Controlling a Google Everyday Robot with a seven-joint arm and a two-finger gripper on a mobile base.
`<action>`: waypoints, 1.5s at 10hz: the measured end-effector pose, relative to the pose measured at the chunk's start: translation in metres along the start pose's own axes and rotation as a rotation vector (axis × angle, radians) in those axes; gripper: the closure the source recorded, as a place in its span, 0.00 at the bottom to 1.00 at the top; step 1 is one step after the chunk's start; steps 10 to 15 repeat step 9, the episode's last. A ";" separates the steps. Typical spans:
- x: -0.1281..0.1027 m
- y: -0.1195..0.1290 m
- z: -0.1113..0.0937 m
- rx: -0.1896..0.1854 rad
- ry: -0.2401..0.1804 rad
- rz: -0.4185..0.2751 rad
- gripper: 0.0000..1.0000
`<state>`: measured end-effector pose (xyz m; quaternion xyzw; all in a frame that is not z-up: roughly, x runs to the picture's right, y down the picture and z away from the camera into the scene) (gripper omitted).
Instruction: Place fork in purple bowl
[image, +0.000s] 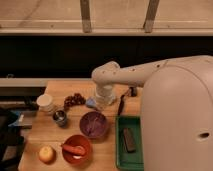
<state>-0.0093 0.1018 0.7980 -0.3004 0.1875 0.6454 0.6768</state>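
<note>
My gripper: low over counter, behind purple bowl; jaws' state cannot be told. Black-handled knife: right of my gripper.

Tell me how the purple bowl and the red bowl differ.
The purple bowl has a thin utensil in it; the red bowl holds an orange, carrot-like thing. The purple bowl sits mid-table, nearer the arm; the red bowl sits at the near edge, beside a yellow fruit. Both are round, upright and similar in size. The gripper is behind the purple bowl, hidden under the arm's wrist.
</note>
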 end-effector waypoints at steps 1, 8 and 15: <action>0.000 -0.001 0.000 -0.004 0.001 0.004 0.51; 0.000 0.000 0.000 -0.002 0.002 0.001 0.49; 0.000 0.000 0.000 -0.003 0.002 0.001 0.49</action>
